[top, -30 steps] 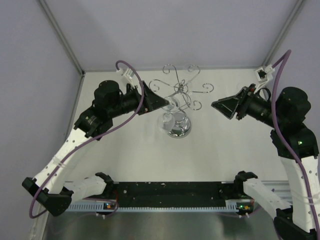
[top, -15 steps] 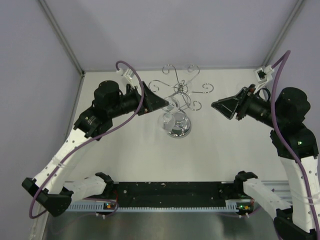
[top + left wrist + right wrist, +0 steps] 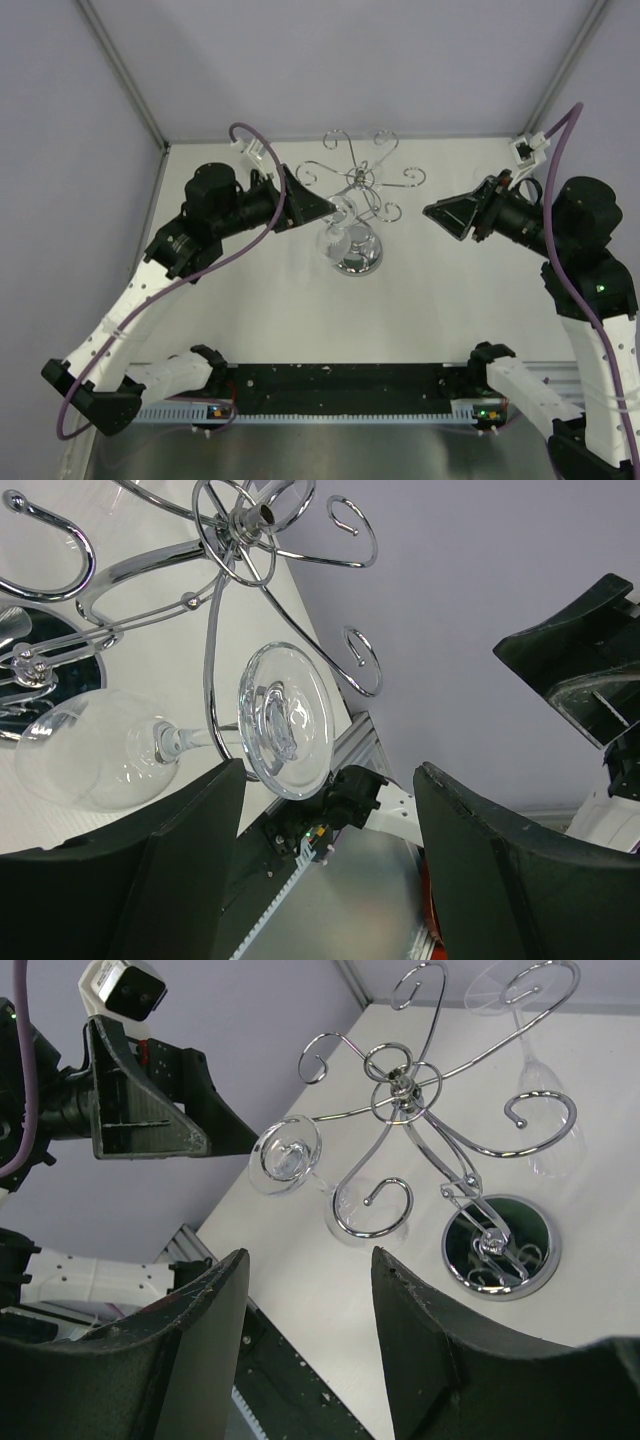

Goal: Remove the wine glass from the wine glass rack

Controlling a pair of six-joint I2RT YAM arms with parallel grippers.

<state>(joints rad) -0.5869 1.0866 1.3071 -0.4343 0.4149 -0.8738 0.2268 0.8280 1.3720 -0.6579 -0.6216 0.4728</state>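
Here the rack point(image 3: 362, 180) is seen standing mid-tabletop point(image 3: 250, 300) on its round mirrored base point(image 3: 358, 255). The glass point(image 3: 285, 720) is hung, tilted, on one of the curled arms on the rack's left side. Its foot is turned toward the left hand point(image 3: 327, 207) and its bowl is lower down. The left hand is held open, with nothing gripped. In its wrist view the foot is found between the two fingers, close by the tip of one finger point(image 3: 190, 850), though contact cannot be made out. The stem is crossed by a chrome wire just behind the foot. The right hand point(image 3: 430, 211) is seen well apart on the rack's right side, pointed at it, its jaws parted and empty. A second glass point(image 3: 552, 1130) is shown hanging from a far arm in the right wrist view.
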